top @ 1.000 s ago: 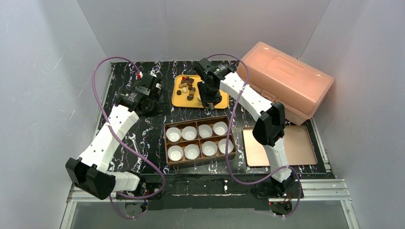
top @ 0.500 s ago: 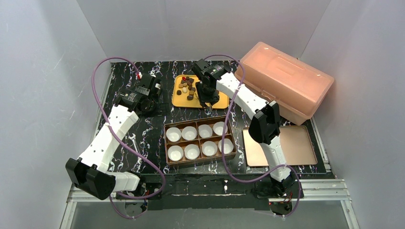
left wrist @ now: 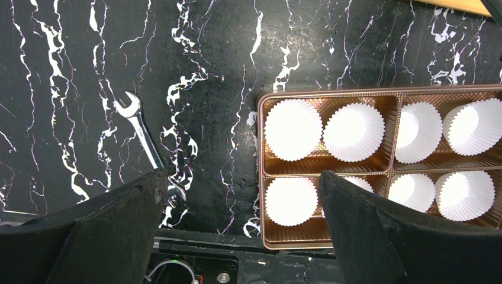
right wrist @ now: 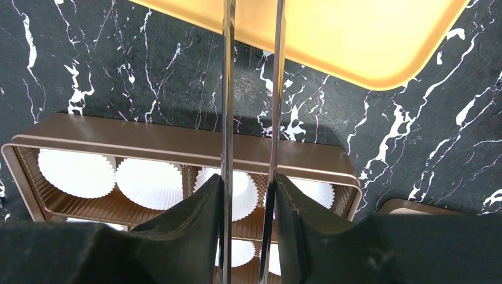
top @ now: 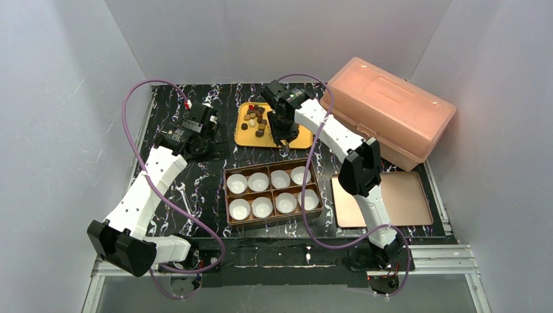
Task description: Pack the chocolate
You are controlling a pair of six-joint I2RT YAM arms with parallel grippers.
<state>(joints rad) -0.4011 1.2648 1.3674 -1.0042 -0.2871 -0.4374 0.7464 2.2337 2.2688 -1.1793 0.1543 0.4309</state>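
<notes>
The chocolate [top: 255, 119], a heap of small dark, light brown and white pieces, lies on a yellow tray [top: 244, 138] at the back. My right gripper [top: 285, 134] [right wrist: 248, 183] hangs over the tray's right half, shut on metal tongs [right wrist: 227, 89]. The tongs' two blades run up out of the right wrist view, so their tips are hidden. A brown box [top: 226, 195] [left wrist: 260, 148] [right wrist: 177, 145] of white paper cups sits mid-table. Left of the tray, my left gripper [top: 203, 140] [left wrist: 243, 177] stands wide open and holds nothing.
A wrench [top: 184, 199] [left wrist: 142, 127] lies on the black marbled mat left of the box. A copper lid [top: 404, 199] lies to the box's right. A large pink plastic case [top: 388, 111] stands at the back right. White walls enclose the table.
My right gripper has shifted a little left over the yellow tray, toward the chocolate, and has squeezed the tongs slightly narrower. The left arm has barely moved.
</notes>
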